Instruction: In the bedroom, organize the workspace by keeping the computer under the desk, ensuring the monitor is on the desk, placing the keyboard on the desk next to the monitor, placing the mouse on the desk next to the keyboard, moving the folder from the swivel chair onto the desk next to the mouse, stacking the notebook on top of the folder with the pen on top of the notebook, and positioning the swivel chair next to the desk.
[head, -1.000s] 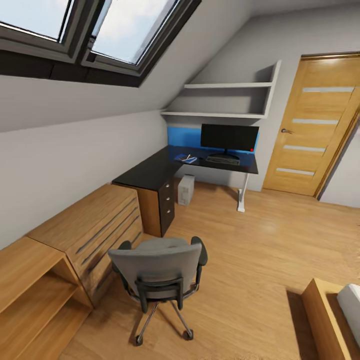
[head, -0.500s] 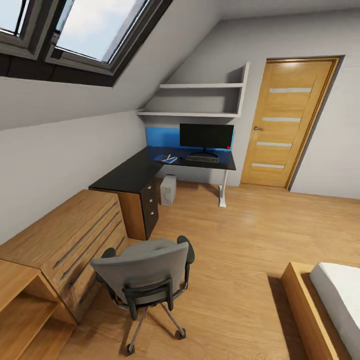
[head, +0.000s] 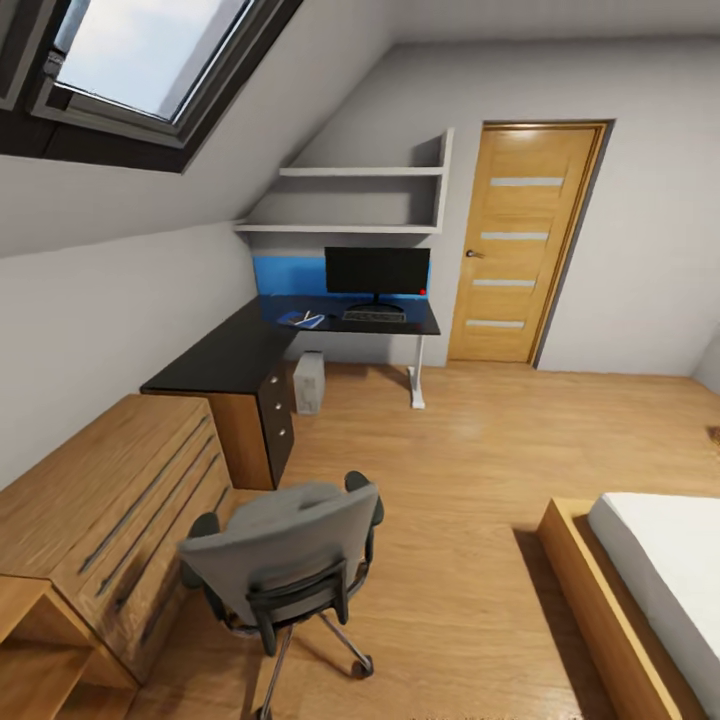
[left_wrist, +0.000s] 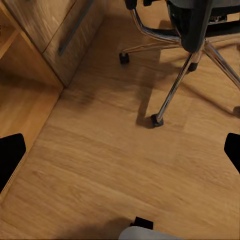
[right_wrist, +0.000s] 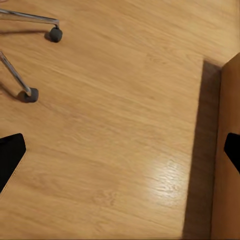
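The grey swivel chair (head: 285, 555) stands on the wood floor with its back toward me, hiding only part of its seat, and I see no folder on it. Far across the room is the black L-shaped desk (head: 225, 355). On it stand the dark monitor (head: 377, 270), a keyboard (head: 375, 315) in front of it, and a blue notebook with a pen (head: 302, 319) to the left. The pale computer tower (head: 309, 382) sits under the desk. My left gripper (left_wrist: 120, 155) hangs open over the floor by the chair's legs (left_wrist: 190, 55). My right gripper (right_wrist: 120, 155) is open above bare floor.
A wooden dresser (head: 100, 510) lines the left wall under the sloped ceiling and skylight. A bed with a wooden frame (head: 590, 610) fills the right foreground, its side (right_wrist: 227, 125) close to my right gripper. A wooden door (head: 520, 245) and wall shelves (head: 350, 200) lie beyond the desk.
The whole head view has swung to the right, so desk, chair and door sit further left in the picture and more bed shows. The things themselves have not moved.
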